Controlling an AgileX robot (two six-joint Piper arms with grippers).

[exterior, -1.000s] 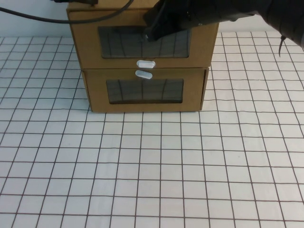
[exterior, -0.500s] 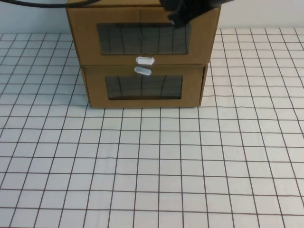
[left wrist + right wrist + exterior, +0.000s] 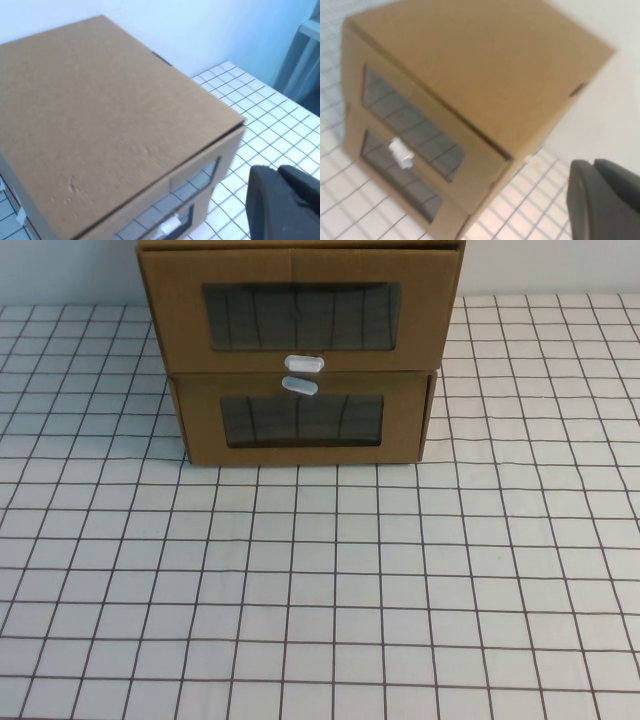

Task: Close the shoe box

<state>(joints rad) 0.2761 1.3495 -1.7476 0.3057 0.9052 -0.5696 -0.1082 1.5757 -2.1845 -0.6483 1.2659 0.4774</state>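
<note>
1. High view: the brown cardboard drawer-style shoe box [image 3: 300, 310], with a wide clear plastic window in its front and a small white oval pull tab [image 3: 304, 363] below that window, sits on top of a two-box stack at the far middle of the table, its drawer front lying flush with the box's face.
2. Beneath it rests a like brown cardboard box [image 3: 300, 425] whose own small white tab [image 3: 299, 386] sits above its window; the two tabs lie just beside one another at the seam between the boxes.
3. Both boxes stand on a white tabletop ruled with a dark grid [image 3: 320, 590], against a pale wall at the far edge.
4. Neither arm shows from the raised camera.
5. Left wrist camera: the left gripper [image 3: 285, 205] hangs above and beside the stack, looking down on the upper box's plain cardboard lid; only a dark part of it shows at the corner, nothing can be seen in its hold, and I cannot tell how far its jaws stand apart.
6. Right wrist camera: the right gripper [image 3: 605, 200] hangs off the stack's other upper corner, apart from the cardboard; again only a dark piece shows, and I cannot tell how its jaws stand.
</note>
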